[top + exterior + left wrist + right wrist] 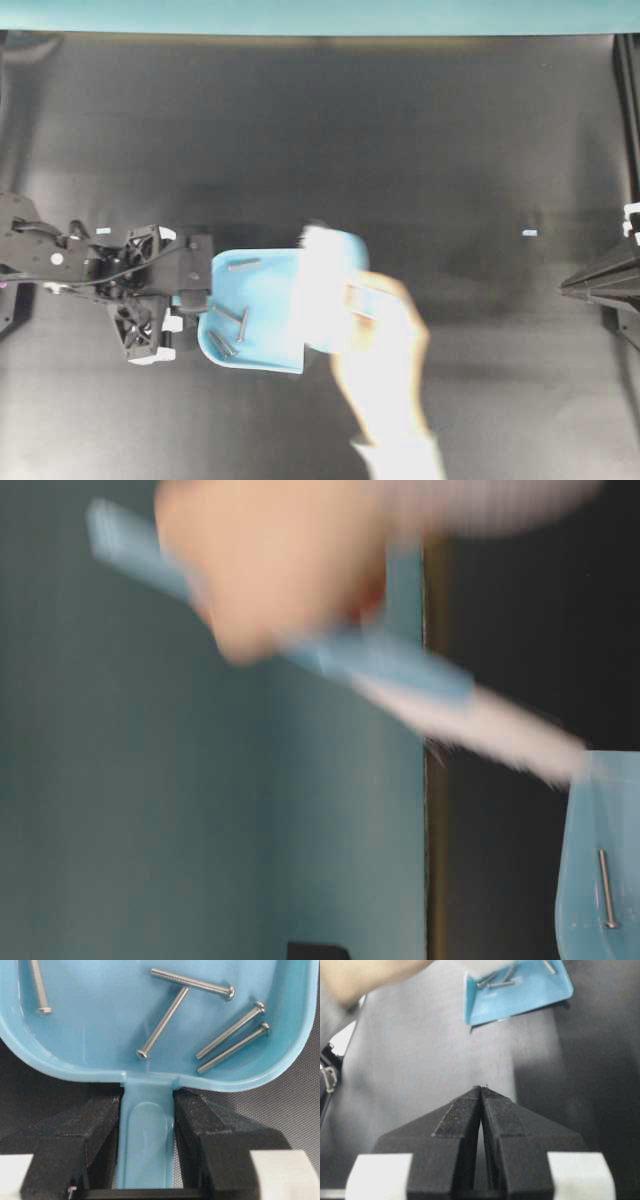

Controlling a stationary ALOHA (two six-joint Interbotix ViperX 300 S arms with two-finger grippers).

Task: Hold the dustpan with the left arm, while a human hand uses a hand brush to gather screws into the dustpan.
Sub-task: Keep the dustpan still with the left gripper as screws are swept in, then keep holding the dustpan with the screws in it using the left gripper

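The light blue dustpan [265, 295] lies flat on the black mat, mouth to the right. My left gripper [190, 298] is shut on its thin handle, the black fingers [200, 1120] pressing both sides close to the tray [100, 1025]. Several grey screws [192, 981] lie inside the pan. A blurred human hand [385, 370] holds the hand brush [325, 290], its white bristles over the pan's open edge. From table level the hand [270, 570] and brush [400, 665] are smeared above the pan [585, 880]. My right gripper [481, 1087] is shut on nothing, far off at the right edge [565, 287].
A black mat [320, 130] covers the table, with a teal wall [320, 15] along the far side. Two small white marks [529, 232] sit on the mat. From the right wrist, the dustpan [535, 990] lies well ahead, the hand [365, 975] at upper left.
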